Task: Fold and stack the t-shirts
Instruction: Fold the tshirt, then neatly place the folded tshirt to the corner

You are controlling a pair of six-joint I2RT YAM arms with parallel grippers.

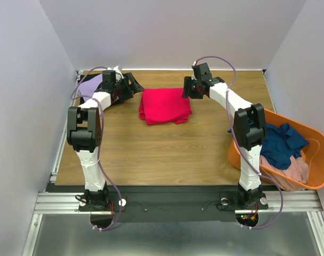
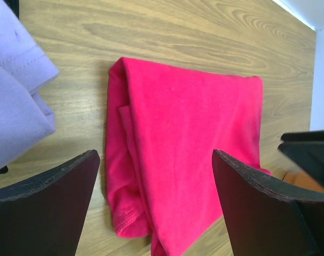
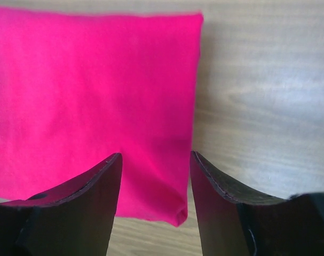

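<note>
A folded crimson-pink t-shirt (image 1: 164, 105) lies on the far middle of the wooden table; it also shows in the left wrist view (image 2: 188, 149) and the right wrist view (image 3: 87, 96). A lavender t-shirt (image 1: 89, 85) lies folded at the far left on something black, and shows in the left wrist view (image 2: 15, 90). My left gripper (image 1: 134, 85) is open and empty, just left of the crimson shirt. My right gripper (image 1: 186, 88) is open and empty, above the shirt's right edge (image 3: 191, 138). Navy blue (image 1: 279, 146) and dusty pink (image 1: 295, 172) shirts lie in the tub.
An orange plastic tub (image 1: 322, 146) stands at the right, beside the right arm's base. The wooden table (image 1: 167, 154) is bounded by grey walls at the back and sides. A black strip and metal rail run along the near edge.
</note>
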